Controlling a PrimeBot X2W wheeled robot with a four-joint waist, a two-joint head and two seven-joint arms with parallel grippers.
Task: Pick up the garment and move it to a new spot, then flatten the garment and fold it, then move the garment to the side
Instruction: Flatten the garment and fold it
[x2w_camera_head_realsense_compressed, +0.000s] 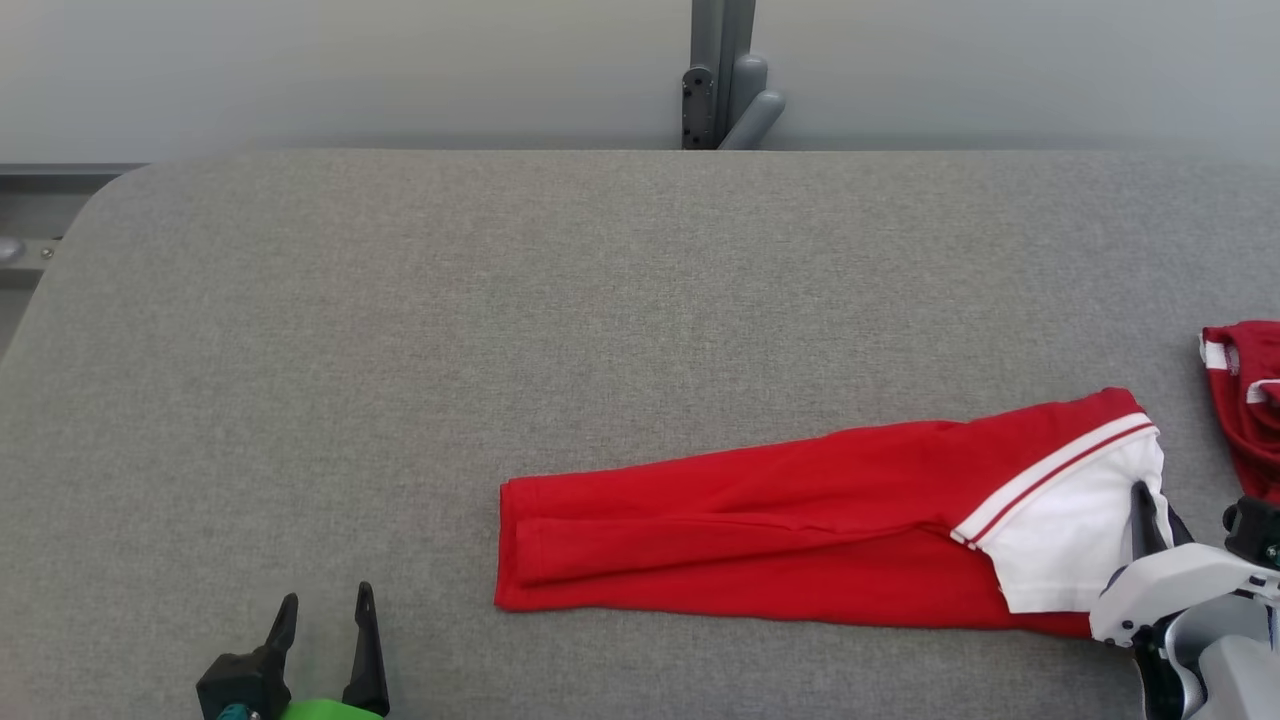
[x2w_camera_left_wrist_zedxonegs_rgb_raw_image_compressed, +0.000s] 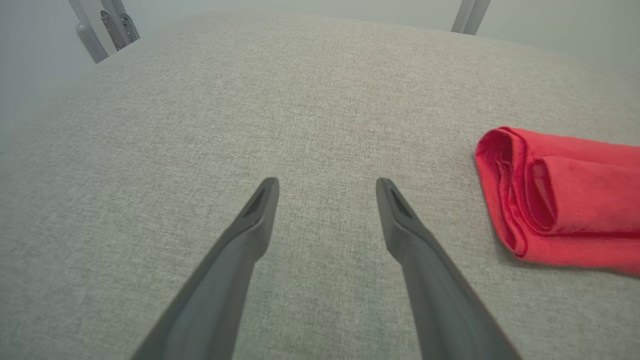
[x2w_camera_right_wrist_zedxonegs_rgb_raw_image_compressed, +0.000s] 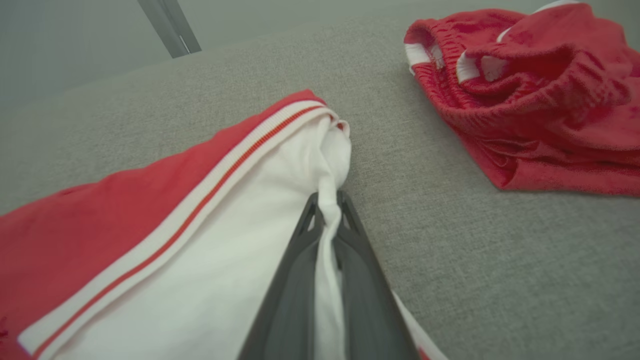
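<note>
A red garment (x2w_camera_head_realsense_compressed: 760, 520) with a white striped end lies folded into a long band across the grey table, slanting up to the right. My right gripper (x2w_camera_head_realsense_compressed: 1150, 515) is shut on a pinch of its white cloth (x2w_camera_right_wrist_zedxonegs_rgb_raw_image_compressed: 327, 210) at the right end. The folded red end (x2w_camera_left_wrist_zedxonegs_rgb_raw_image_compressed: 555, 195) lies to the right of my left gripper (x2w_camera_left_wrist_zedxonegs_rgb_raw_image_compressed: 327, 192), which hovers open over bare table. In the head view the left gripper (x2w_camera_head_realsense_compressed: 325, 610) sits at the lower left, well apart from the garment.
A second red garment (x2w_camera_head_realsense_compressed: 1245, 400) with white trim lies crumpled at the table's right edge, also seen as a bunched red garment (x2w_camera_right_wrist_zedxonegs_rgb_raw_image_compressed: 530, 95). A grey post (x2w_camera_head_realsense_compressed: 725, 75) stands behind the padded grey table (x2w_camera_head_realsense_compressed: 400, 350). The table's left corner is rounded.
</note>
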